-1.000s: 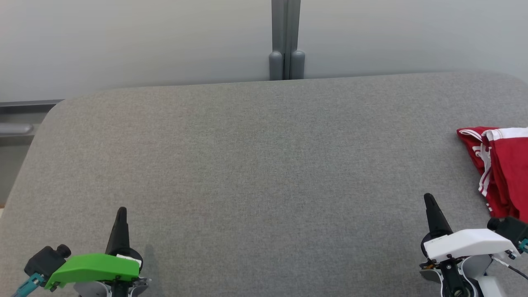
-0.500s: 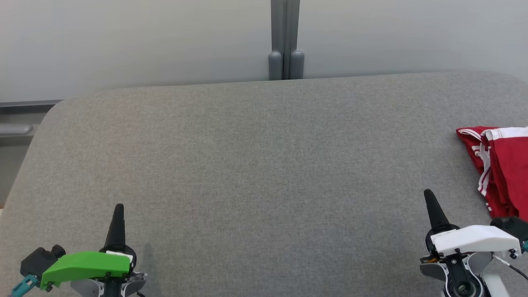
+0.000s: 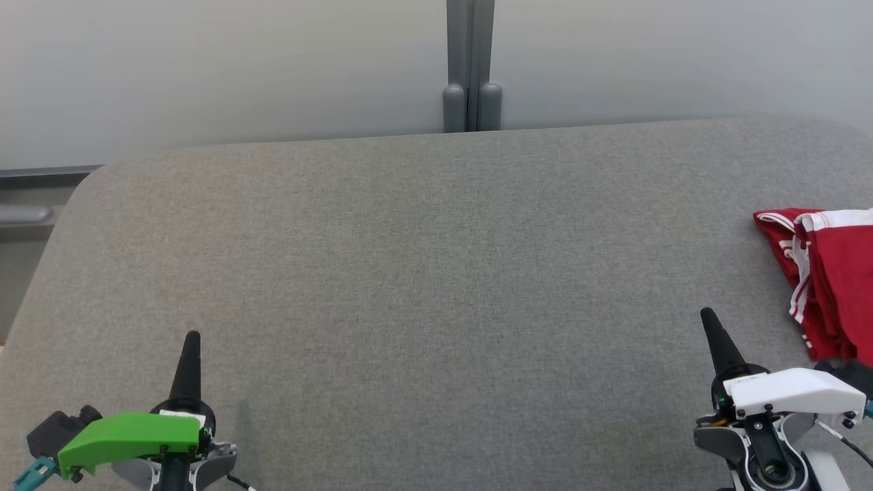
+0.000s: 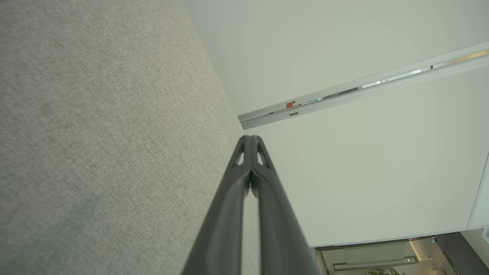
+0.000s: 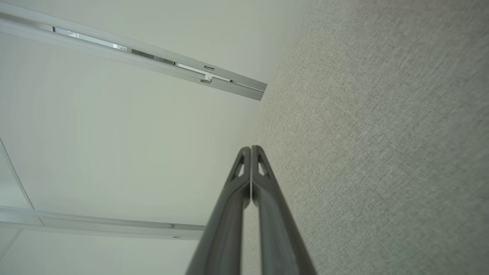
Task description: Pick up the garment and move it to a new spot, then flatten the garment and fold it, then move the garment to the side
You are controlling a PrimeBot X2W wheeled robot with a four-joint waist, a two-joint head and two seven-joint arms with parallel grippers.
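Note:
A red garment with white stripes lies folded at the right edge of the grey padded table, partly cut off by the frame. My right gripper hovers at the lower right, a little left of and nearer than the garment, fingers shut with nothing between them. At the lower left my left gripper is shut and empty too, far from the garment. Both wrist views look along closed fingertips, left gripper and right gripper, beside bare grey cloth.
A pale wall stands behind the table, with a grey post at its middle. The table's far left corner is rounded, and a grey rail runs beyond it.
Both grippers have shifted slightly, their bodies and tips rising a little in the head view. The garment has stayed where it lay.

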